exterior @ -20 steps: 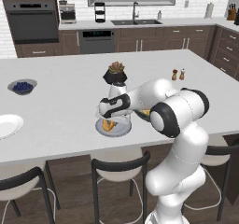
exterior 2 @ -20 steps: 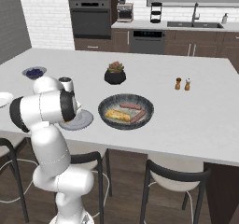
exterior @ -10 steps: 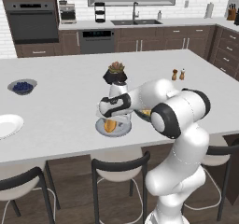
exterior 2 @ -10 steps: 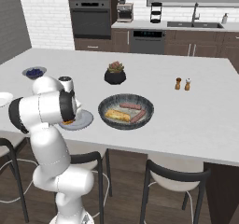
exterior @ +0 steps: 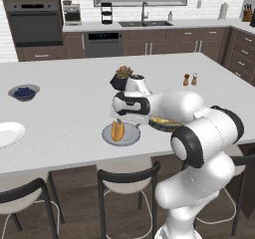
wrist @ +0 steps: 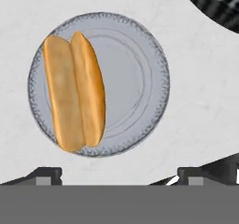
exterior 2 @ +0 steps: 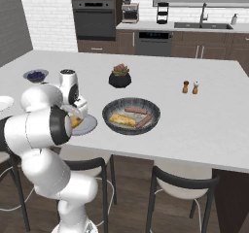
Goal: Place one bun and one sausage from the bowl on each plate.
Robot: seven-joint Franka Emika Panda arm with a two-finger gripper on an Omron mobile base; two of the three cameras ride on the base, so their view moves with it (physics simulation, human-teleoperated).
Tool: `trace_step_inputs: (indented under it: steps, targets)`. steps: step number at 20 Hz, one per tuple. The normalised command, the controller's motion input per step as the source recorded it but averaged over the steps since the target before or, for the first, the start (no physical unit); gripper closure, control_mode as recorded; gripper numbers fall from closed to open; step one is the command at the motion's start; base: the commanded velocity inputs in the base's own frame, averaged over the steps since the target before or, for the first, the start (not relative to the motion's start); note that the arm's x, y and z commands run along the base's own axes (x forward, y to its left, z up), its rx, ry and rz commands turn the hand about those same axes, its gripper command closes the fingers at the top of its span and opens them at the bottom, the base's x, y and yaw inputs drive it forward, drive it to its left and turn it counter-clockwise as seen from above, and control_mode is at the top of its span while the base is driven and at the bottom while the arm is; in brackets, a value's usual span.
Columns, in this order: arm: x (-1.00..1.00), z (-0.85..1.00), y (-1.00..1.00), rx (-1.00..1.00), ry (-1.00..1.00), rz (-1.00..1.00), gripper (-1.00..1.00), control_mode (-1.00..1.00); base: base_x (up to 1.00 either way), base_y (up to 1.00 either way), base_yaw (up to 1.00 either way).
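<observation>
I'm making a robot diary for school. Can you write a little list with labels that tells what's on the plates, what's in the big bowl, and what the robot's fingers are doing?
grey round plate: one golden split bun lying on it, no sausage
white round plate: nothing on it, at the left edge of the white counter
wide dark speckled bowl: one bun and two pink sausages inside
robot gripper: fingers open, holding nothing, above the grey plate
</observation>
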Motion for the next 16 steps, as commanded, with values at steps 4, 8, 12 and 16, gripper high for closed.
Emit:
trace_step_inputs:
  steps: [4, 8, 12, 16]
  targets:
    - [-0.26, 0.32, -0.67, -0.08, 0.04, -0.02, -1.00, -1.00, 0.00, 0.00, 0.00]
    - [0.00, 0.41, -0.80, -0.06, 0.08, -0.06, -1.00, -1.00, 0.00, 0.00, 0.00]
    - [0.00, 0.24, -0.62, -0.11, 0.08, -0.15, -1.00, -1.00, 0.00, 0.00, 0.00]
    - [0.05, 0.10, -0.80, -0.10, 0.08, -0.20, -1.00, -1.00, 0.00, 0.00, 0.00]
